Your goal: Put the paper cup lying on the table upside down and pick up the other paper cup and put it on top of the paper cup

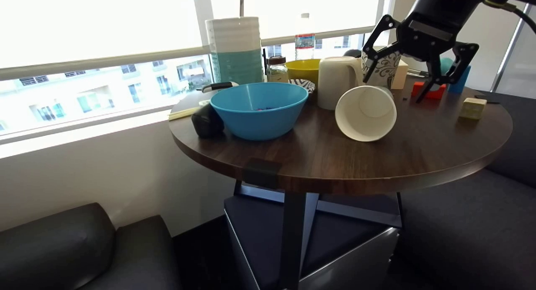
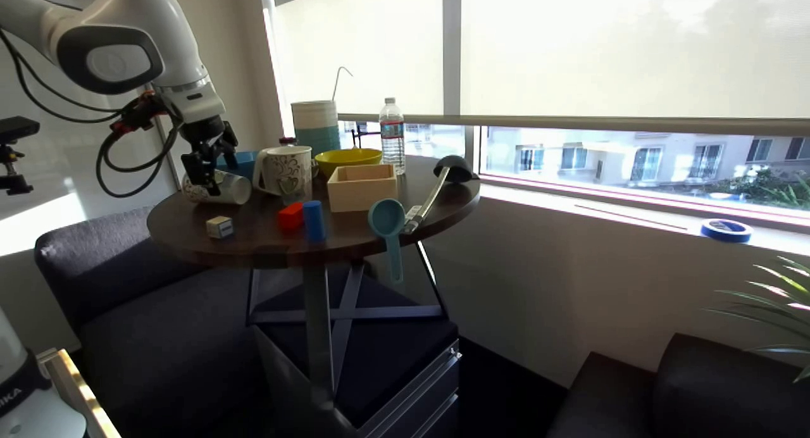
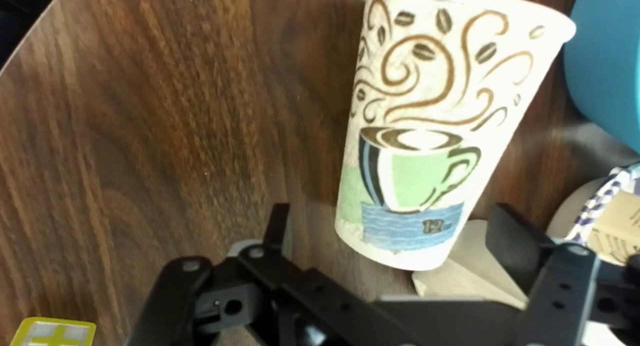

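Note:
A white paper cup with a brown coffee print lies on its side on the table. This lying paper cup shows in both exterior views (image 1: 365, 115) (image 2: 218, 189) and in the wrist view (image 3: 420, 111), where its base points toward my gripper. The other paper cup, similarly printed, stands upright behind it, beside a white mug, in both exterior views (image 1: 384, 70) (image 2: 291, 172). My gripper (image 1: 392, 89) is open and empty over the lying cup's base end. In the wrist view the fingers (image 3: 390, 208) are on either side of the base, apart from it.
A blue bowl (image 1: 259, 114) stands close to the lying cup's rim. A white mug (image 1: 335, 82), a yellow bowl (image 2: 348, 161) and a wooden box (image 2: 362, 191) stand nearby. A red block (image 2: 291, 216), a blue cylinder (image 2: 314, 221) and a small cube (image 2: 219, 227) sit near the table edge.

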{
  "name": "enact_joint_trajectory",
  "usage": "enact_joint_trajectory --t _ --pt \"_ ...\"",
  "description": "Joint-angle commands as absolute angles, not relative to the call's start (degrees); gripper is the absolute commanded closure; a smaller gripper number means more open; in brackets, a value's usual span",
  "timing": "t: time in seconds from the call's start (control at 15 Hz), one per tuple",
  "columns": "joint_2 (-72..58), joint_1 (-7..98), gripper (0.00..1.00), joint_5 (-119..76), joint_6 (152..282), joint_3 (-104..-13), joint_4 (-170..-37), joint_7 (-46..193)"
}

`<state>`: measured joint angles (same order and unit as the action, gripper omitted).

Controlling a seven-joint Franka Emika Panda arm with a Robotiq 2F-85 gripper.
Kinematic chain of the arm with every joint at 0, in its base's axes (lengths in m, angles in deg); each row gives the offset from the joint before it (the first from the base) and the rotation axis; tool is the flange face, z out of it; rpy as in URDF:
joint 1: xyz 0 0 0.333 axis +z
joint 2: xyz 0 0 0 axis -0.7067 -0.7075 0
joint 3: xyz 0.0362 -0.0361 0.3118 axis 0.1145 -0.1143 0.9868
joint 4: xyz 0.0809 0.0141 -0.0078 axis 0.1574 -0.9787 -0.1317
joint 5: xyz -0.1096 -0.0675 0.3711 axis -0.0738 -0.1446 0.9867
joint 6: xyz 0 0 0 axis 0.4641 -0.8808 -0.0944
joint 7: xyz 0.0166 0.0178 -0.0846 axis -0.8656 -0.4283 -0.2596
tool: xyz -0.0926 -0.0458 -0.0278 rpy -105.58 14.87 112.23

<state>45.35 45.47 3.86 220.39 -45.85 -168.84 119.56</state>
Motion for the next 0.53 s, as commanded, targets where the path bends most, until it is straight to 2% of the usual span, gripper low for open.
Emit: enact_joint_trajectory --t 0.0,0.47 --pt "42.7 43.8 0.00 2.9 222.2 -44.5 -168.8 123.5" --pt "40.5 44.7 0.00 3.6 222.6 -45.4 -168.8 124.5"
